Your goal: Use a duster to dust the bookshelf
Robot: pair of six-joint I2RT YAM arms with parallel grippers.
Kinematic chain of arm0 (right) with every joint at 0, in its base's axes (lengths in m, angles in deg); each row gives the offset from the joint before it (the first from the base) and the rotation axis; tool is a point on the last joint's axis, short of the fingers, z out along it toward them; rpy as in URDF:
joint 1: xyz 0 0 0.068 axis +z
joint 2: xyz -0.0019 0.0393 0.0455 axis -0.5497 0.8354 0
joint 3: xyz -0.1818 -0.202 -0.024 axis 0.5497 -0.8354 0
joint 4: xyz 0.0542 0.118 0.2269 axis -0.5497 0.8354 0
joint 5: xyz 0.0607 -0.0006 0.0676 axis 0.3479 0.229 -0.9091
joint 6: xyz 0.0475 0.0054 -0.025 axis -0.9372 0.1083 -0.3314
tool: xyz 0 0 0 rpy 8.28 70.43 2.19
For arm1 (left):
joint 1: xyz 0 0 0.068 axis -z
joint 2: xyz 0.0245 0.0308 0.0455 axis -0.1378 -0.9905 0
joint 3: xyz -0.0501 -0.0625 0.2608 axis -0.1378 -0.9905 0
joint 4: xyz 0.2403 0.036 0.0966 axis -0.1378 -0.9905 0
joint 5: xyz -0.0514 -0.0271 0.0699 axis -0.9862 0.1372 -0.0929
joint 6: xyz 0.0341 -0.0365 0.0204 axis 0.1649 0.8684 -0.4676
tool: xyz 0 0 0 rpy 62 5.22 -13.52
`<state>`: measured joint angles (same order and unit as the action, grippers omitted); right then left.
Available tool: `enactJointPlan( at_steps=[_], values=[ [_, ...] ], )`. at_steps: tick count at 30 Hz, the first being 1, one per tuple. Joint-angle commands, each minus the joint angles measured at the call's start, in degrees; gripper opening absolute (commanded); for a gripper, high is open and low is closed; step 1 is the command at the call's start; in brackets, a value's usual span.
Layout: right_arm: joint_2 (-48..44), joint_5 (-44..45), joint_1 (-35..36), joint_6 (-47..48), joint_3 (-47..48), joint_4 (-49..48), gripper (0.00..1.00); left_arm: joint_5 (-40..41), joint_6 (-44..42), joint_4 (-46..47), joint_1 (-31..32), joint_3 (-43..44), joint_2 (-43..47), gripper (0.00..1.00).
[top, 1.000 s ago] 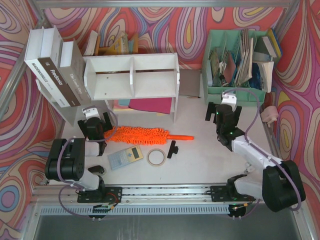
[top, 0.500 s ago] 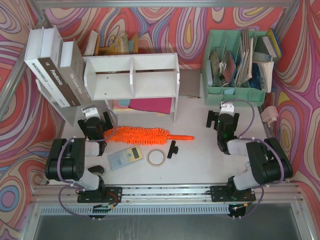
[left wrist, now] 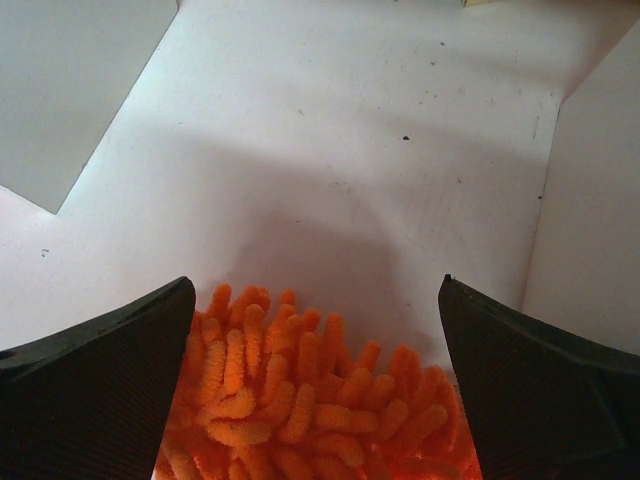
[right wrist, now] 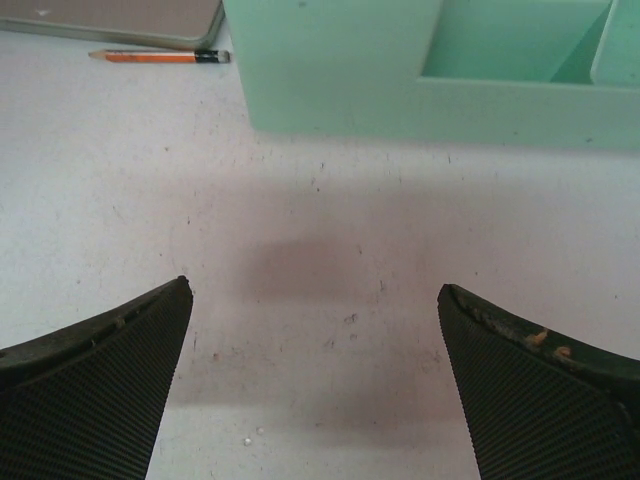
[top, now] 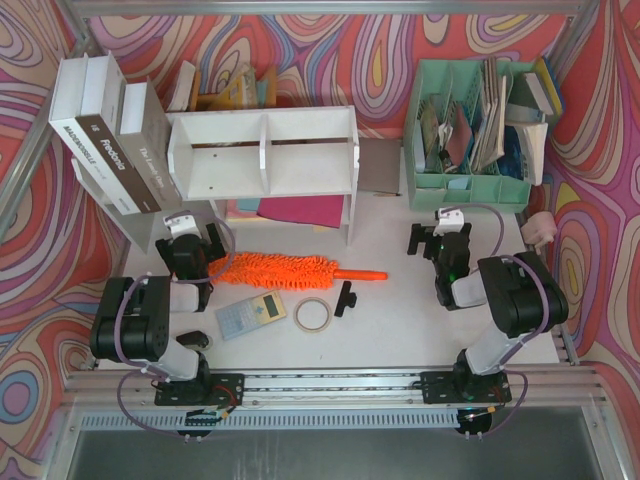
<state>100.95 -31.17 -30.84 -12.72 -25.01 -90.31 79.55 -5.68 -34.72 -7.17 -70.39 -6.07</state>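
The orange fluffy duster (top: 275,270) lies flat on the white table in front of the white bookshelf (top: 265,150), with its plastic handle (top: 362,275) pointing right. My left gripper (top: 192,242) is open at the duster's left end. In the left wrist view the fluffy end (left wrist: 300,390) lies between the wide-apart fingers (left wrist: 100,390), and my left gripper (left wrist: 315,290) is not closed on it. My right gripper (top: 440,240) is open and empty over bare table, facing the mint-green organizer (top: 470,130). The right wrist view shows my right gripper (right wrist: 315,285) over bare table.
Big books (top: 105,145) lean left of the shelf. A calculator (top: 250,315), tape roll (top: 313,314) and black clip (top: 346,297) lie near the front. A pencil (right wrist: 160,56) and grey notebook (top: 378,165) lie left of the organizer. A white panel (left wrist: 590,200) stands right of the left gripper.
The right arm has come down toward the table, and its gripper has drawn slightly away from the organizer. The left arm and the duster have not moved.
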Motion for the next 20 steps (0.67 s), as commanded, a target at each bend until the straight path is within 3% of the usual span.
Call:
enactJointPlan(
  at_steps=[1, 20],
  values=[
    [0.34, -1.56, -0.3, 0.93, -0.4, -5.23, 0.99, -0.47, 0.7, 1.25, -0.12, 0.71, -0.37, 0.99],
    [0.51, -2.11, -0.42, 0.59, -0.21, -4.86, 0.99, -0.51, 0.7, 1.23, -0.14, 0.79, -0.32, 0.98]
  ],
)
